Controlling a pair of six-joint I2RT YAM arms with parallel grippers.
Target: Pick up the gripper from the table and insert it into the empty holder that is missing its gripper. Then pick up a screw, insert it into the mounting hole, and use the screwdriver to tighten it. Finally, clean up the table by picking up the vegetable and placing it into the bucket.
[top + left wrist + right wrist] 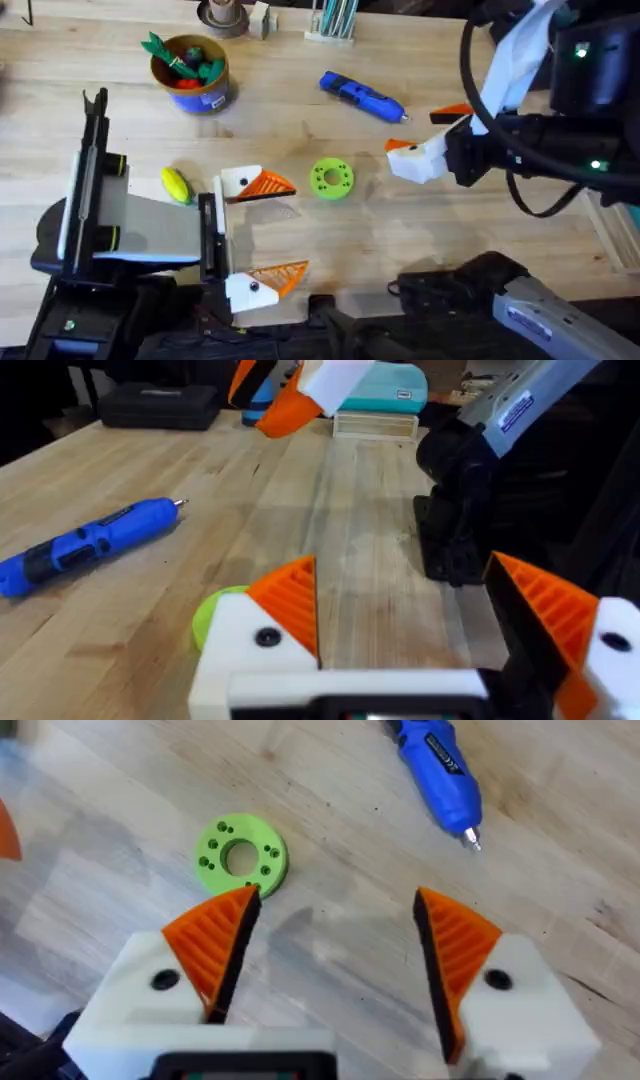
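Yellow against pale wood: the vegetable [176, 185] lies on the table [300, 130] just beside the left arm, with the bucket [192, 75] beyond it, already holding green and red toys. The left gripper [262, 232] rests low, both orange tips on, jaws spread with nothing between them. Next comes the green disc [332, 179], then the blue screwdriver [362, 97] lying flat behind it, tip toward the right arm. The right gripper [425, 138] hovers to the right of disc and screwdriver, jaws wide and empty; its wrist view shows both orange pads [215, 940] fitted.

I cannot spot a loose orange tip, a bare holder or a screw in these views, so the first risk is grabbing the wrong thing: the disc sits right under the right gripper's line of approach. Reaching for the screwdriver could roll it, since it is round. Later, the left arm sweeping for the vegetable could nudge it away, being so close, or tip the bucket on release.
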